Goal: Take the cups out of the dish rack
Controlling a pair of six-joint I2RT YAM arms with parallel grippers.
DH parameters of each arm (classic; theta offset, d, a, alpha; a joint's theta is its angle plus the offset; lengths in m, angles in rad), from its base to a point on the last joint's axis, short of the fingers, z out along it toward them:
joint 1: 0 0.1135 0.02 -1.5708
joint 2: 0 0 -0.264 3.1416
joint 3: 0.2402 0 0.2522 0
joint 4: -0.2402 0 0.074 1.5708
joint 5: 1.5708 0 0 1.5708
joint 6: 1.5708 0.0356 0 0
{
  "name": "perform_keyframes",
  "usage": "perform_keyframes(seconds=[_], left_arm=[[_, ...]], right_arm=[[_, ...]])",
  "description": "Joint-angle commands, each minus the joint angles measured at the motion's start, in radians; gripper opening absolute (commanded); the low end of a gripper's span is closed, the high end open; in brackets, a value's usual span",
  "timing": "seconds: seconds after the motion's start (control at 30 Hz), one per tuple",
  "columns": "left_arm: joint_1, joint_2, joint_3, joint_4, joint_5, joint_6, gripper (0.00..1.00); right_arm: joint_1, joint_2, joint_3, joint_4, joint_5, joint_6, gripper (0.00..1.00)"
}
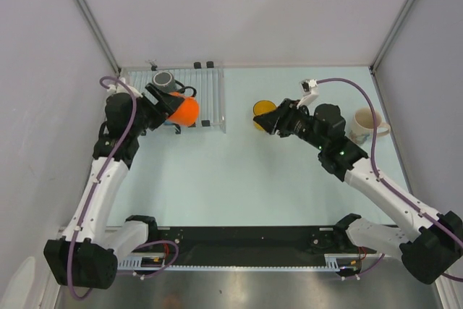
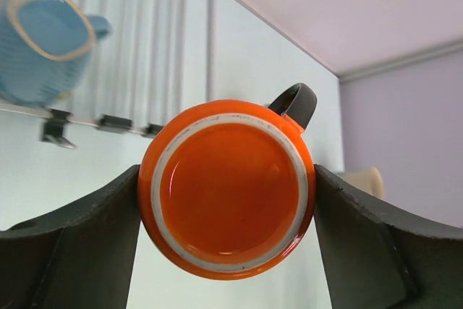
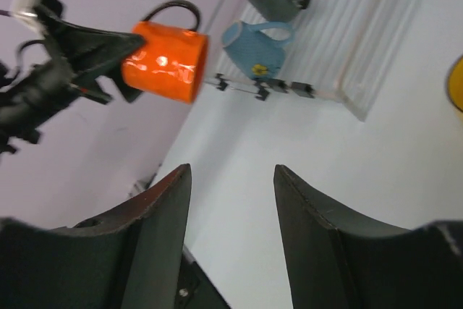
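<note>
Over on the left, the left gripper (image 2: 228, 182) is pinching the orange mug (image 1: 186, 111) by its round sides, one pad on each flank, the base ring turned to the wrist camera and the handle poking up and away; the mug lies on its side in the air by the near edge of the dish rack (image 1: 206, 92), and from the right wrist view it looks free of the bars; inside the rack sit the dark grey mug (image 1: 164, 80) at the back and the light blue mug (image 3: 255, 43) nearer the black clips, so I'd call the job a little past halfway; the step now, as I read it, is to bring the orange one to the right gripper and hand it over in the air; to do that well, pull it off level so the handle doesn't catch a bar, hold it steady until the right gripper has closed on it, and only then let the fingers part, since glazed round sides can slip in a two-point pinch; moving right, the yellow mug (image 1: 262, 113) is out on the bench, so leave it room; just beside it hangs the right gripper (image 3: 231, 179), fingers spread with nothing between them; far right, the cream mug (image 1: 365, 124) stands on the bench, well apart from the rest.
</note>
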Motion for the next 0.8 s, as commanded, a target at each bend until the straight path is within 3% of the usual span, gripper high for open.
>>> perform_keyframes(seconds=[0.0,0.23,0.4,0.47,0.77], left_arm=[[-0.003,-0.058,-0.070,0.312,0.240,-0.141,0.00],[-0.011,-0.050,-0.169,0.529,0.351,-0.236,0.00],[-0.029,-0.027,-0.284,0.913,0.458,-0.409,0.00],[-0.040,-0.027,-0.324,0.978,0.463,-0.432,0.01],[-0.126,-0.010,-0.346,1.049,0.455,-0.428,0.00]], right_arm=[[-0.015,-0.029,-0.027,0.224,-0.206,0.114,0.55],[-0.016,0.029,-0.071,0.446,-0.362,0.272,0.56],[-0.021,0.154,-0.153,0.852,-0.483,0.519,0.56],[-0.022,0.184,-0.194,0.999,-0.488,0.612,0.56],[0.019,0.208,-0.127,0.865,-0.454,0.487,0.56]])
